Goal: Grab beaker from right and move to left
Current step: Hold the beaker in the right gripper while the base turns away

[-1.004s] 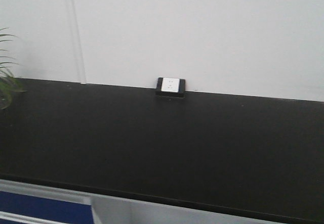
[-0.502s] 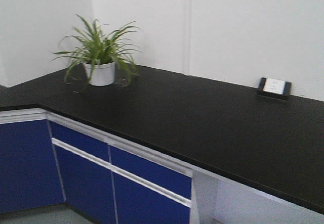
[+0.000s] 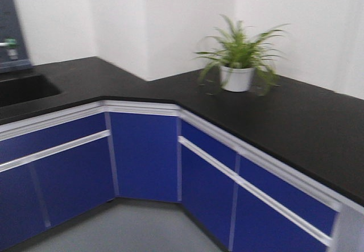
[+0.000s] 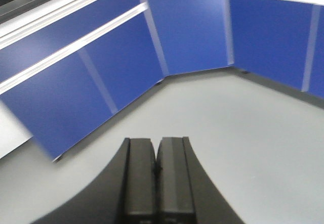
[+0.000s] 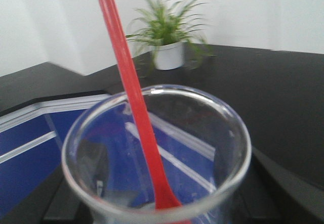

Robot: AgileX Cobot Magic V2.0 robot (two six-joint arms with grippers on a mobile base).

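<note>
Black countertop (image 5: 283, 92) behind upright beaker (image 5: 205, 143), red stick (image 5: 129, 77) leaning up-left; right jaws pinching it, left jaws together.

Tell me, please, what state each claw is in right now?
Left claw: closed, holding nothing.
Right claw: closed on the beaker.

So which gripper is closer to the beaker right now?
Right. The right gripper flanks the beaker, which fills its wrist view, apparently held. The left gripper is shut, facing the floor and blue cabinets, with no beaker in its view.
</note>
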